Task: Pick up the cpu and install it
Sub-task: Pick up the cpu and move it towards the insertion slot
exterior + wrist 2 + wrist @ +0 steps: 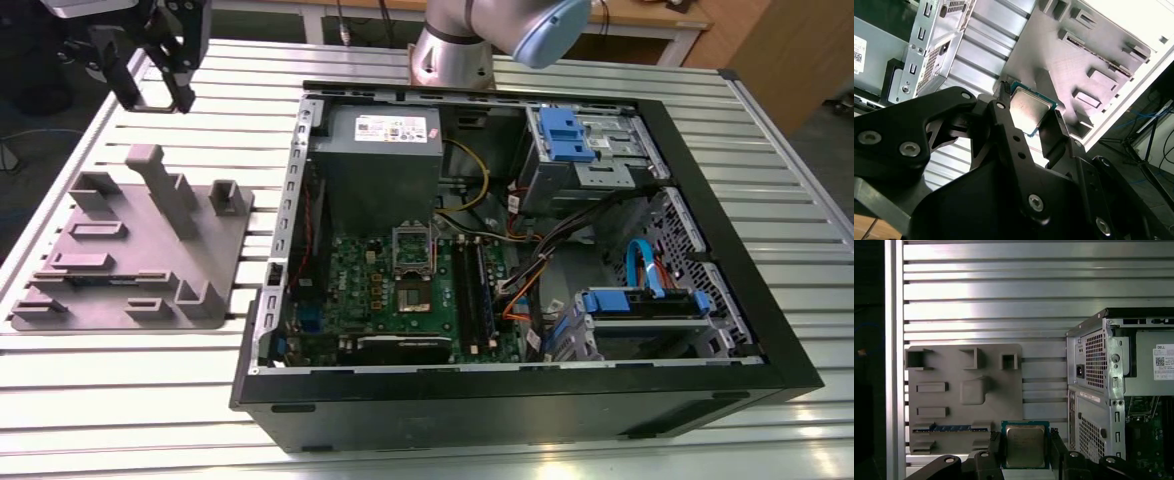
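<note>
The cpu (1025, 445), a small flat square chip with a silvery-grey top and a green rim, sits clamped between my gripper's (1025, 452) two black fingers in both wrist views. In the second wrist view the cpu (1030, 107) hangs in the gripper (1029, 120) above the slatted table, clear of the grey fixture plate (1074, 55). In the exterior view the gripper (154, 98) is raised at the far left, beyond the fixture plate (134, 250) and to the left of the open computer case (747, 300). The motherboard's cpu socket (408, 295) lies uncovered inside the case.
The case holds a power supply box (380, 150), drive bays with blue latches (567, 135) and loose cables (561, 250). A memory stick (949, 429) lies in a slot of the fixture plate. The arm's base (454, 50) stands behind the case. The table's edge (889, 365) runs beside the fixture.
</note>
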You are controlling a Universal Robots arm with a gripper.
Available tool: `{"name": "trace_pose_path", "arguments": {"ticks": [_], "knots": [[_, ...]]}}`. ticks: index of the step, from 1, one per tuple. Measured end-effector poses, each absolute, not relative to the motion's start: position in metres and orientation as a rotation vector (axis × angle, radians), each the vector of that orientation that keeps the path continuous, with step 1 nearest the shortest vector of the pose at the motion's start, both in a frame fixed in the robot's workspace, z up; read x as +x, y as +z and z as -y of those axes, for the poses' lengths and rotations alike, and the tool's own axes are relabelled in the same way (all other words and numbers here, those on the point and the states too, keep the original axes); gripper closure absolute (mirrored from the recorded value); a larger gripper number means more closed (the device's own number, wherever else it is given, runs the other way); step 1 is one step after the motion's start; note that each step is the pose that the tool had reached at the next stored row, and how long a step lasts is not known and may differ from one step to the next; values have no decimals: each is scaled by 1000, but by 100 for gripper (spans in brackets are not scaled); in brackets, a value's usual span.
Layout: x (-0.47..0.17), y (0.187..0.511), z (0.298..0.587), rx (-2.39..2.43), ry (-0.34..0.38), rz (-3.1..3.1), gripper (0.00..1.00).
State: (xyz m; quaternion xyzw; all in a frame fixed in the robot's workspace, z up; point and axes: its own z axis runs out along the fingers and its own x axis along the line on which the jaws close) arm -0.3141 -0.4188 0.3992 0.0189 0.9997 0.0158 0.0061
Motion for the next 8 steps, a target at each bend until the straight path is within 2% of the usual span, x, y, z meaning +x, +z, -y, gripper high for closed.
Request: {"name": "trace_pose_path", "arguments": {"ticks": [8], "knots": [[-309, 399, 419, 59, 49, -3128, 53]]}}
